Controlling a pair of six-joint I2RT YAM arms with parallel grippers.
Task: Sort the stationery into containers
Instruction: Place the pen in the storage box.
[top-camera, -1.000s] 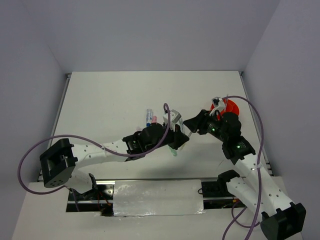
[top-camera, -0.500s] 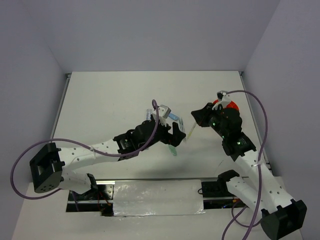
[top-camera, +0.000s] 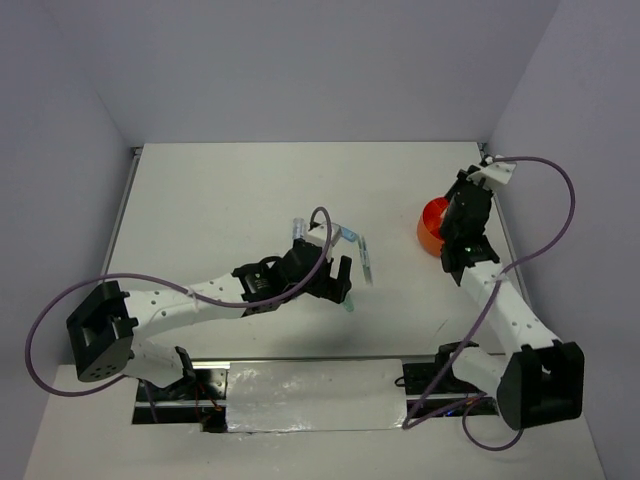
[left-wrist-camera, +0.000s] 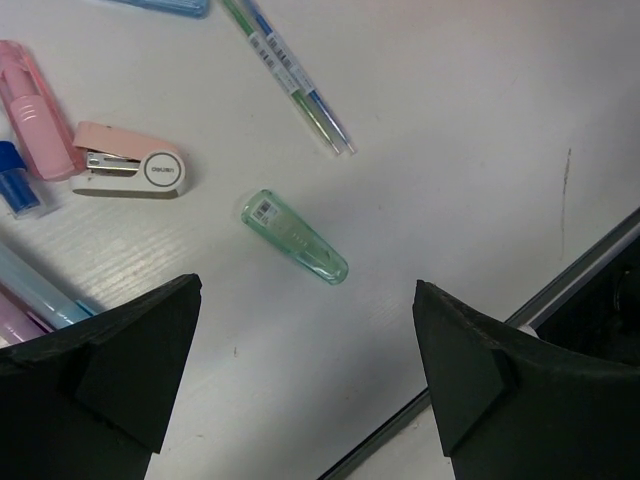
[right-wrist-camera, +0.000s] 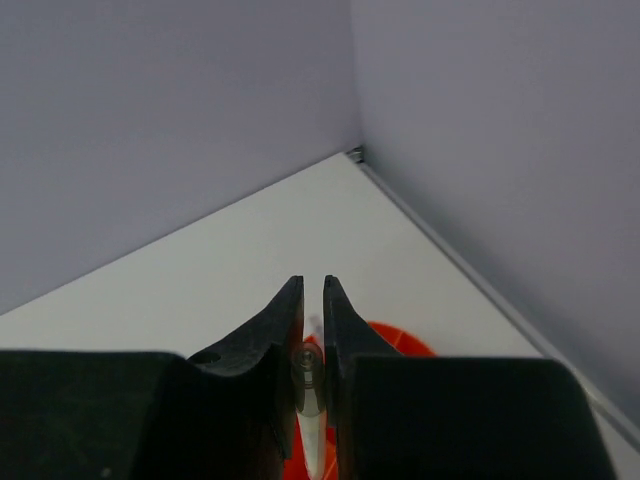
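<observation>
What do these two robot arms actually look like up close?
The left arm and right arm are slim white links dotted with small holes, joined by chunky black joints. A purple cable loops loosely off each. The fingers are matte black wedges.

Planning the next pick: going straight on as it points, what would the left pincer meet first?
Likely the small green translucent piece lying on the table, about centred ahead of the open left pincer; depth is unclear.
</observation>
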